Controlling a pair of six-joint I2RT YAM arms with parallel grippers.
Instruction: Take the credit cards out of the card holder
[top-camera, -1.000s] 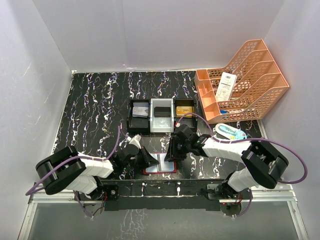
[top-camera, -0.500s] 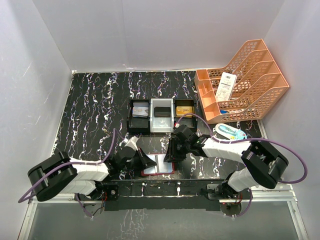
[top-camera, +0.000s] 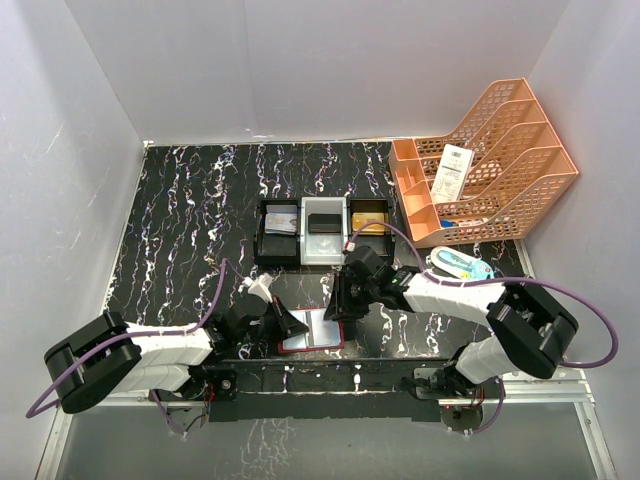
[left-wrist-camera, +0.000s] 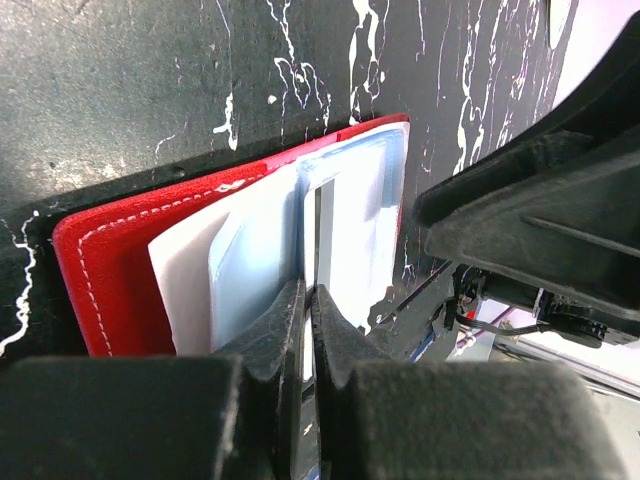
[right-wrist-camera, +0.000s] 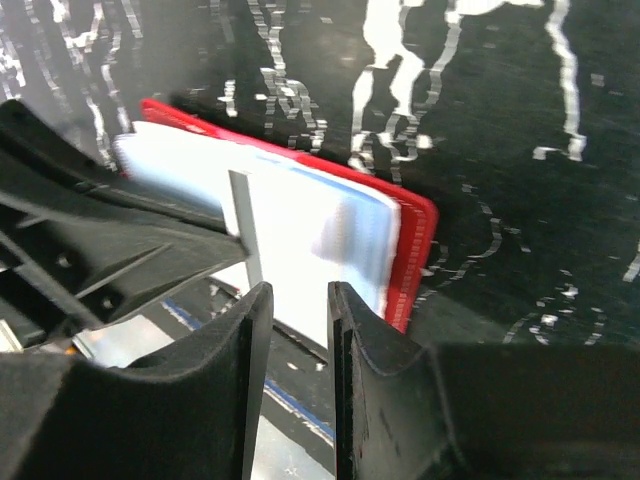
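Over the last second the left arm had drawn back slightly to the left. Its end effector (left-wrist-camera: 308, 292), pressed together on a thin card (left-wrist-camera: 318, 225) held edge-on, had dragged the open red wallet (left-wrist-camera: 95, 270) slightly leftward on the surface (top-camera: 190, 220), so one extraction seemed under way. The right end effector (right-wrist-camera: 295, 290), fingers slightly spread and gripping nothing visible, hovered at the wallet's right edge. Counted: one wallet, one pinched card, at least two pale cards (left-wrist-camera: 250, 265) inside it, one three-compartment tray (top-camera: 304, 245) and one orange rack (top-camera: 500, 140).
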